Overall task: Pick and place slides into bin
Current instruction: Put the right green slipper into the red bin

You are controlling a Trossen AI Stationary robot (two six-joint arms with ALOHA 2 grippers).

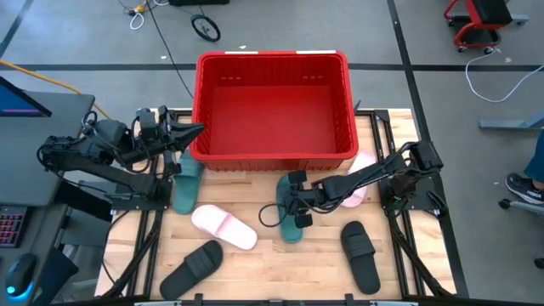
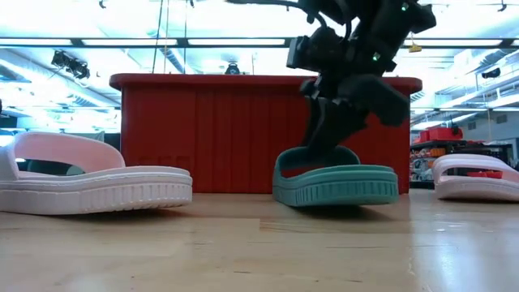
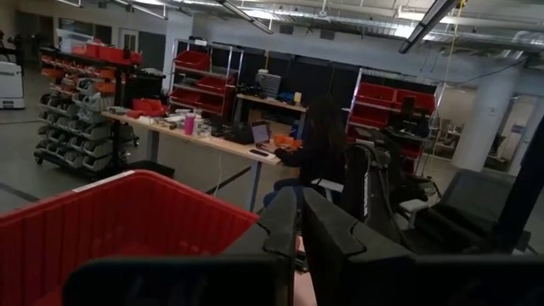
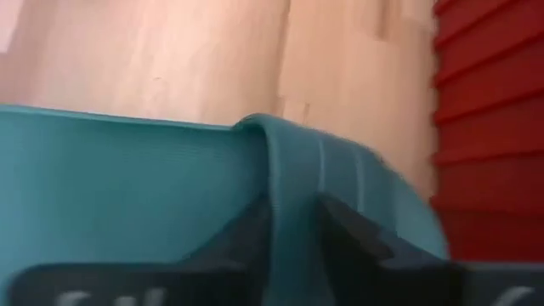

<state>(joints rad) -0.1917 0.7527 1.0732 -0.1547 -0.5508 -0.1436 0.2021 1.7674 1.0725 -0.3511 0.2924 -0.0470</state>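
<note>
The right gripper is pinching the strap of a green slide lying on the table just before the empty bin; it looks light, rubbery and bendy, so the strap is suiting the grip

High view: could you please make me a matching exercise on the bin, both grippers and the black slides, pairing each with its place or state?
Column one:
1. bin
2. right gripper
3. left gripper
4. black slides

Column two:
A. at the bin's left rim
B. empty
C. clamped on a green slide by its strap
D. lying at the front of the table

Pairs: 1-B, 2-C, 3-A, 4-D
</note>
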